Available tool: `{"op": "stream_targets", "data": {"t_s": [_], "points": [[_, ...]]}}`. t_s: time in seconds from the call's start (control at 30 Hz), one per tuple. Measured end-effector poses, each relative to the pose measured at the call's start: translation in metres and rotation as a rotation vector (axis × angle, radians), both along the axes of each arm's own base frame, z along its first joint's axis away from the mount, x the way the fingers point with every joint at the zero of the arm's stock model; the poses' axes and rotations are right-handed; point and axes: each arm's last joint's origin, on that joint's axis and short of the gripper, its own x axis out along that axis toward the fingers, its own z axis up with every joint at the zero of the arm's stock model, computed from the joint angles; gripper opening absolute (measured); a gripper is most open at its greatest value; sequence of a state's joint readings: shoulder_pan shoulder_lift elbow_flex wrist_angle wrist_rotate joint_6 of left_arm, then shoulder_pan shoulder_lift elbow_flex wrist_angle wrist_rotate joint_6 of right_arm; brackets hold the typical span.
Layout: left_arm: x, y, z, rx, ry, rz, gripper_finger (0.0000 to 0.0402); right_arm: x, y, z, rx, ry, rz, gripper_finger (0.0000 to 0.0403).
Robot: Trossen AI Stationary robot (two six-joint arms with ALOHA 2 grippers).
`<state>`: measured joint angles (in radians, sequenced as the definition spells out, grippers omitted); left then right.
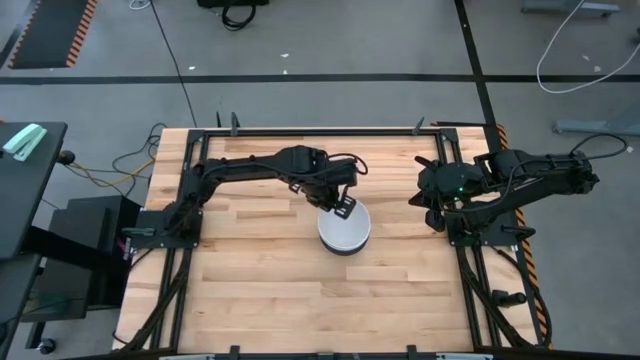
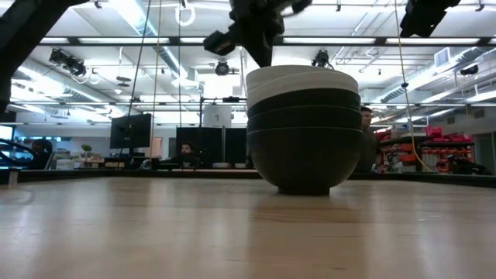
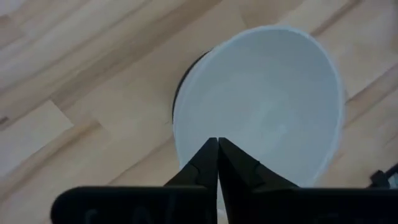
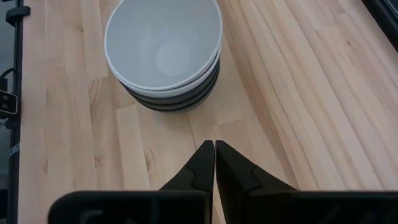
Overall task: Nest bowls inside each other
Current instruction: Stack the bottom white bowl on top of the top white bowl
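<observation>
The bowls stand nested in one stack (image 1: 344,229) at the table's middle, two white ones (image 4: 163,46) on top of black ones (image 2: 304,147); the lowest black bowl rests on the wood by its base. My left gripper (image 1: 343,208) is shut and hangs over the far rim of the top white bowl (image 3: 261,106). It also shows in the low view (image 2: 260,50) and in its own wrist view (image 3: 217,143). My right gripper (image 4: 214,144) is shut and empty, off to the right of the stack (image 1: 425,200). My left gripper points down with its shut fingers (image 3: 205,163) just over the top white bowl's rim (image 2: 256,71) on the far side. I cannot tell whether the tips touch the rim.
Bare wooden table (image 1: 260,290) lies all around the stack. Black frame rails (image 1: 300,130) run along the table's edges. The arm bases stand at the left (image 1: 165,225) and right (image 1: 480,230) sides. People and desks show in the room behind (image 2: 186,151).
</observation>
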<state>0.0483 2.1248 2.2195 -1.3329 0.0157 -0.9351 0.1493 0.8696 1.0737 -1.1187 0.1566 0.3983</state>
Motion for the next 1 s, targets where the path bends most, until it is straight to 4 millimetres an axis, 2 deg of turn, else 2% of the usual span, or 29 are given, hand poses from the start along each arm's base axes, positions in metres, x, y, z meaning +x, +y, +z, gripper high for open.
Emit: {"op": "stream_targets", "data": {"t_s": [0.13,0.37,0.83,1.0], "points": [[0.007,0.000,-0.016,-0.010,0.041,-0.005,0.0006,0.000,0.000,0.000,0.001,0.000,-0.001,0.0022],[0.015,0.001,-0.035,-0.034,0.093,-0.015,0.0015,0.000,0.000,0.000,0.001,0.001,-0.002,0.0022],[0.015,0.003,-0.040,-0.046,0.124,-0.008,0.0006,0.000,0.000,0.000,0.008,0.000,-0.011,0.0022],[0.016,0.003,-0.043,-0.048,0.134,-0.007,0.0018,0.000,0.000,0.000,0.009,0.001,-0.011,0.0022]]}}
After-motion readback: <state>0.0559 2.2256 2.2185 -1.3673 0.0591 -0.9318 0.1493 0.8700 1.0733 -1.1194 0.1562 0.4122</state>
